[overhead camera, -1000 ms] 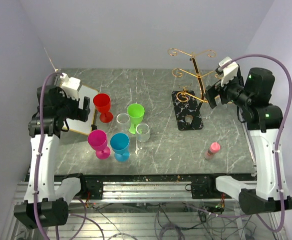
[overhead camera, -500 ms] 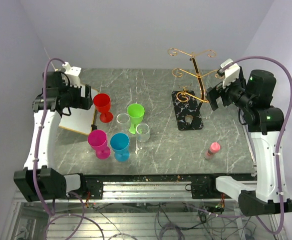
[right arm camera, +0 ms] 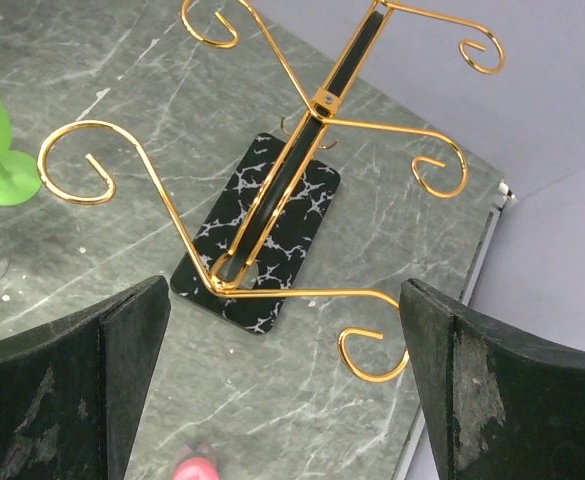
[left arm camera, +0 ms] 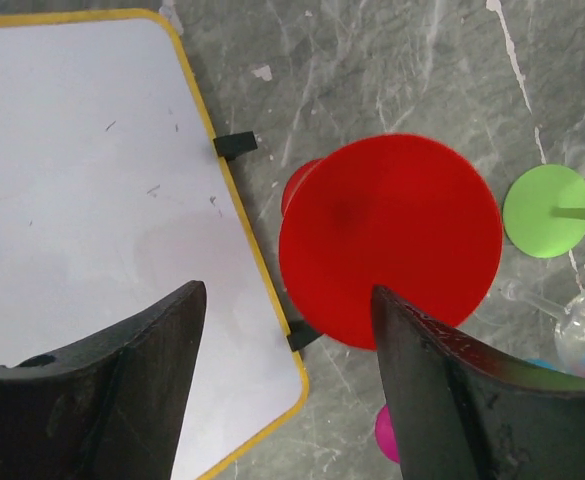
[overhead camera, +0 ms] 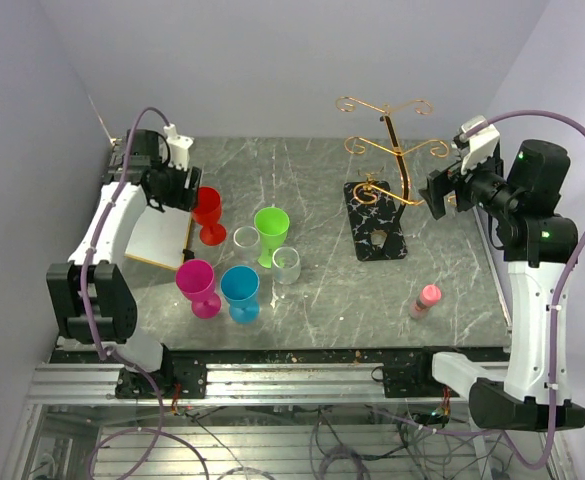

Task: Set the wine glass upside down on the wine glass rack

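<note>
Grey marbled surface (overhead camera: 322, 300) under pale walls carries everything. The left fingers (left arm camera: 287, 300) stand fairly wide apart with nothing gripped between them, hovering above the surface. Directly below them stands the red glass (left arm camera: 390, 240), upright with its mouth up and its bowl showing only plain red inside. Its rim runs beneath one finger and reaches partly into the gap. Under the other finger lies a whiteboard (left arm camera: 92, 200) with a yellow edge, flat on the surface. Whether its edge touches the foot of the red glass I cannot tell from this angle.

Beyond the red glass, farther from the left fingers, a cluster of glasses stands upright with mouths up: a green glass (overhead camera: 271, 228), a pink glass (overhead camera: 196, 282), a blue glass (overhead camera: 240, 290) and two clear glasses (overhead camera: 246, 240) (overhead camera: 286, 264). The clear ones look to hold nothing, though they are too small here to be sure.

The right fingers (right arm camera: 282, 290) are spread wide and hold nothing, raised off the surface. Just ahead of and below them stands the rack (right arm camera: 302, 150), its gold stem and curled arms rising from a black base veined in white. The red glass is well apart from it, on the far side from these fingers. A small pink bottle (overhead camera: 427, 298) stands on the surface below the right fingers, toward the arm bases.
</note>
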Controlling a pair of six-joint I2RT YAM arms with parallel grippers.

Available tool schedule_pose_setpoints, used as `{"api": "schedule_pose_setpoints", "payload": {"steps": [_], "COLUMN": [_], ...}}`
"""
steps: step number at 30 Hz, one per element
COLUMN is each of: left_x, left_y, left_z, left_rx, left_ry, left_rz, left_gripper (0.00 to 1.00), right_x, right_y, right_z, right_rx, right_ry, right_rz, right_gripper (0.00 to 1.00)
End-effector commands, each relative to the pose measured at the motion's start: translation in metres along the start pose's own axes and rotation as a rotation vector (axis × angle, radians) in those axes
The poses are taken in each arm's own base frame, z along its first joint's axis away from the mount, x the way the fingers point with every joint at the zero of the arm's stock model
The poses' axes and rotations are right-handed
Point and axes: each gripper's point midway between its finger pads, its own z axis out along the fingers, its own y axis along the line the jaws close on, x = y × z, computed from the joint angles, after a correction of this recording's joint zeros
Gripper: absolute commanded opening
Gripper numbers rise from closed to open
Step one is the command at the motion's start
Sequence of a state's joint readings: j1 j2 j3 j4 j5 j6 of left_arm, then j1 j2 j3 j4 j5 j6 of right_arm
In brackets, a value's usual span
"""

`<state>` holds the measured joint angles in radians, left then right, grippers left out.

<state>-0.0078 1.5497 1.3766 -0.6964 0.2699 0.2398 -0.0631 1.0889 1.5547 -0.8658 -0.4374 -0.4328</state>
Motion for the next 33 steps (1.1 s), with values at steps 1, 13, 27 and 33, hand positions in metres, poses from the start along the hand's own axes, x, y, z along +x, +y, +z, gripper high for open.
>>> {"api": "schedule_pose_setpoints", "payload": {"steps": [1, 13, 27, 33], "left_x": [-0.029, -0.031, -0.040, -0.032], "left_y": [-0.001, -0.008, -0.012, -0.012], "left_z": [0.011, 0.034, 0.031, 0.035], "left_rx": [-0.017, -0.061, -0.024, -0.019], "left_ry": [-0.047, 0.009, 0.057, 0.095], "left_rz": [0.086, 0.158, 0.222, 0.245], "left_gripper": [0.74, 0.51, 0.19, 0.28], "right_x": [-0.003, 0.003, 0.015, 0.018], "right_y": [0.002, -0.001, 0.000, 0.001], "right_z": [0.000, 0.005, 0.009, 0.009], "right_rx": [-0.026, -0.029, -0.031, -0.029], "right_ry": [-0.032, -0.017, 0.011, 0.017], "right_rz": [0.029, 0.042, 0.045, 0.045], "right_gripper": [0.98, 0.98, 0.98, 0.98]}}
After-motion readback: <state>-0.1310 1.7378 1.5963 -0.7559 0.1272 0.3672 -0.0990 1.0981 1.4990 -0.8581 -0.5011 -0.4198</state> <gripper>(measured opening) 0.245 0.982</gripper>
